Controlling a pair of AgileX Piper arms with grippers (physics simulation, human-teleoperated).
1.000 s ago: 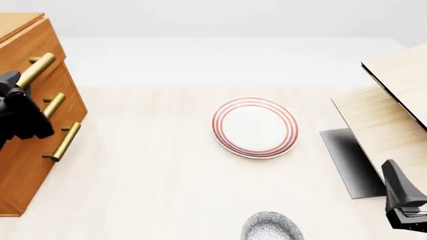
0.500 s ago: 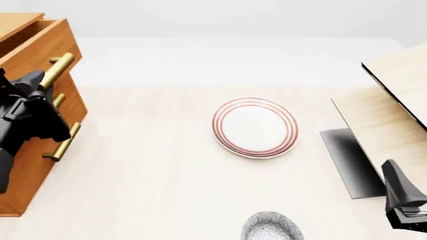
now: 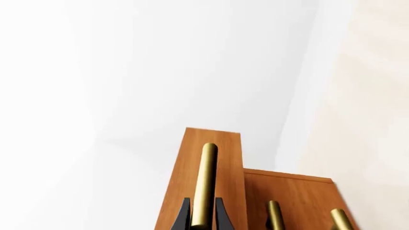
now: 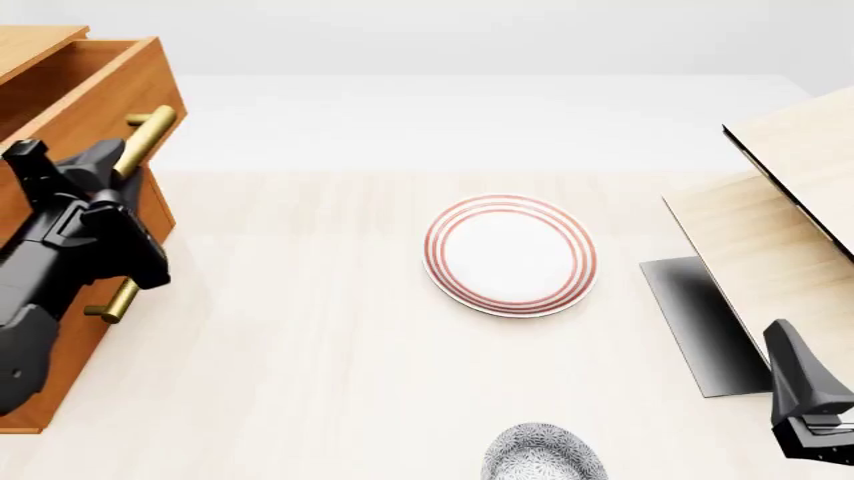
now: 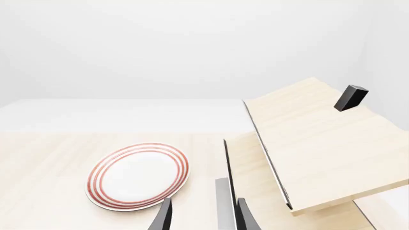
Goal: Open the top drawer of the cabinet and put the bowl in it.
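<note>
The cabinet (image 4: 60, 330) stands at the counter's (image 4: 307, 350) left edge, its drawer fronts facing right across the counter. The top drawer (image 4: 100, 90) juts out to the right past the two lower fronts, its box open to above. Its brass bar handle (image 4: 147, 135) runs with its long axis from near to far along the drawer front, tilted in the front view. The left pincer (image 4: 118, 172) is pinched on this handle: in the left wrist view its two dark fingertips (image 3: 185, 218) press against either side of the bar near its near end.

The bowl (image 4: 541, 455) sits at the counter's near edge, right of the middle, upright and cut off by the picture's bottom edge. It lies well apart from the drawer.

Between bowl and far edge, near the counter's centre, lies a flat white plate with red rings (image 4: 510, 255). It sits off to the right of the straight line from bowl to drawer. At the right edge stands a pale light-wood unit (image 4: 774, 230) with a slanted panel and a dark shadow beneath it.

The right pincer (image 5: 200, 215) hangs over the near right corner, spread apart and holding nothing, pointing toward the plate and the pale unit.
</note>
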